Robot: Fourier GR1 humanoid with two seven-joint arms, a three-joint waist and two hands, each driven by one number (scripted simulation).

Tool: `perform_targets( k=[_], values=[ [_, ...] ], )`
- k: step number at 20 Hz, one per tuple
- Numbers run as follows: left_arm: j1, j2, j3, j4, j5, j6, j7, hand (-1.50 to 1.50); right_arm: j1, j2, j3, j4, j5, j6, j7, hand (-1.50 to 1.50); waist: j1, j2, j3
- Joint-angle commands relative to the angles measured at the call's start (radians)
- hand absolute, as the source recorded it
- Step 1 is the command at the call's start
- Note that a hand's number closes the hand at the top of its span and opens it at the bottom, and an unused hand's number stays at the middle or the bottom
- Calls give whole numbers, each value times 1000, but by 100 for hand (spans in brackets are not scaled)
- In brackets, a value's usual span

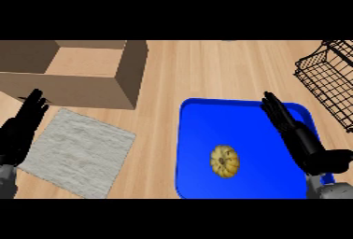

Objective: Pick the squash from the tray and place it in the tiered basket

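Observation:
A small round yellow squash (225, 161) lies on the blue tray (207, 121), a little below its middle. My right hand (296, 133) hovers over the tray's right side with straight fingers pointing away from me, open, about a hand's width to the right of the squash and not touching it. The black wire tiered basket (329, 77) stands at the far right, partly cut off by the view's edge. My left hand (21, 128) rests open at the left edge, fingers up.
An open cardboard box (82, 70) stands at the back left. A grey cloth (79, 151) lies on the wooden counter (186, 70) between the left hand and the tray.

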Motion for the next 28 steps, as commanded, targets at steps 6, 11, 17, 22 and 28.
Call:
perform_targets(
  k=[6, 11, 17, 22, 28],
  values=[
    [98, -107, -90, 16, -77, 99, -1, 0, -205, -184, -10, -266, 522, -297, 51, 150, -55, -29, -30],
    [176, -194, -134, -1, -86, 140, -40, 0, -63, -10, -177, -313, 629, -701, 148, -150, -105, -24, -17],
    [168, -268, -185, 11, -147, 200, -67, 0, 144, 59, 89, -588, 1021, -713, 332, -150, -78, -5, -18],
    [175, -248, -167, -19, -150, 216, -57, 0, 294, 37, 177, -543, 1197, -518, 534, -150, -93, -4, -25],
    [166, -265, -184, -43, -171, 243, -33, 0, 379, 9, 258, -557, 1494, -301, 737, -150, -91, -3, -27]
  ],
)
